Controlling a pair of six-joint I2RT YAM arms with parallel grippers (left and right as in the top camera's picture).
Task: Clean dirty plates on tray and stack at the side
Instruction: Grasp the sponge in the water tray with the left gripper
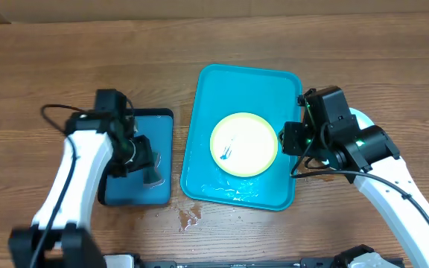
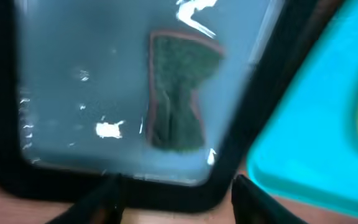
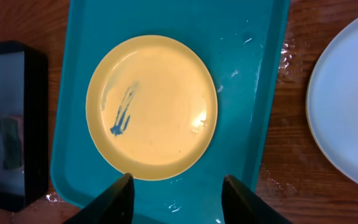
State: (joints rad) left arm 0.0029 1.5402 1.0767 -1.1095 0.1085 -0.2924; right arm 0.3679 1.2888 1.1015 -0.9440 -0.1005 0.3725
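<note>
A brown wood-grain tabletop fills nearly the whole overhead view, its grain running left to right. Along the far edge runs a pale tan strip (wall or board, hard to tell). A small wet patch glistens on the wood near the front. The light is even and the shadows soft.

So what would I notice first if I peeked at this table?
The big teal tray in the middle of the table, with a yellow plate in it wearing a dark blue smear. Left of it sits a smaller black-rimmed tray holding a green pad; a white plate lies on the table right of the teal tray.
</note>
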